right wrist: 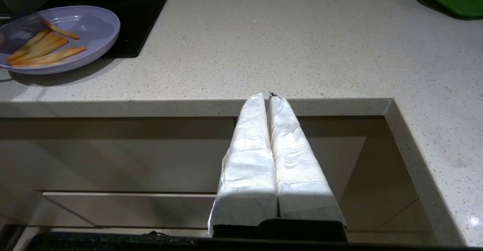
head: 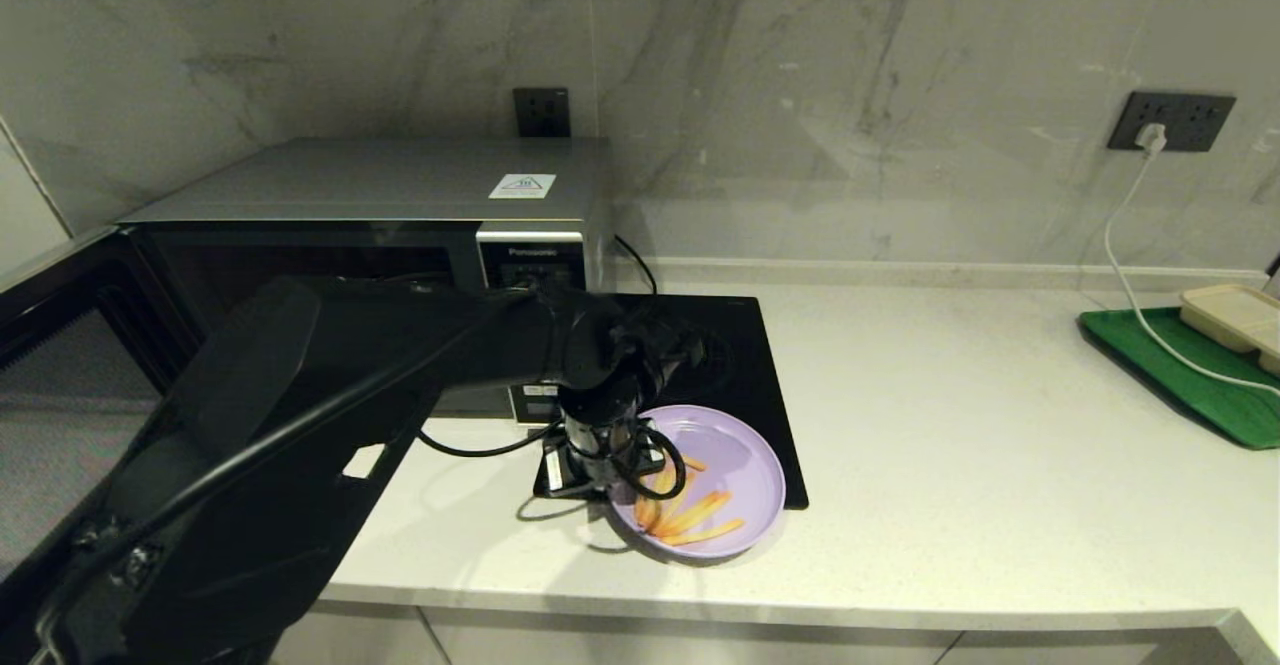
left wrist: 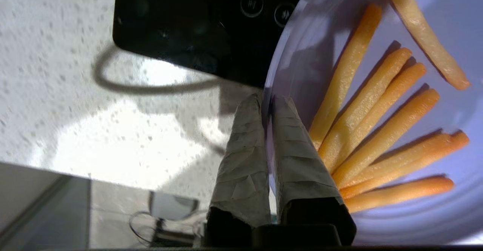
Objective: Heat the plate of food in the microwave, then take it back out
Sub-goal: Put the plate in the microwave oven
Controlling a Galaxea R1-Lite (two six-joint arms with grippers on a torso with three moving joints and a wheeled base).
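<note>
Two padded fingers [left wrist: 298, 145] of your left gripper [head: 622, 480] are pinched on the left rim of the plate of food [head: 735, 465], which sits at the near edge of the desk [head: 980, 465], its far side overlapping the black induction hob [head: 745, 345], to the right of the microwave [head: 370, 245], whose door [head: 60, 385] hangs open at far left. Judging from this, you are gripping the plate to carry it in or have just set it down; which cannot be told. If it is to go in, keep the rim level and lift straight before swinging left, so the fries [left wrist: 381, 130] do not slide. Your head view shows the microwave and the green tray [head: 1190, 385] at far right; your left wrist view alone shows one finger outside the rim and one inside, beside the fries. Your right gripper [right wrist: 270, 97], absent from the head view, hangs closed and empty below the desk's near edge, the plate well off to its left.
</note>
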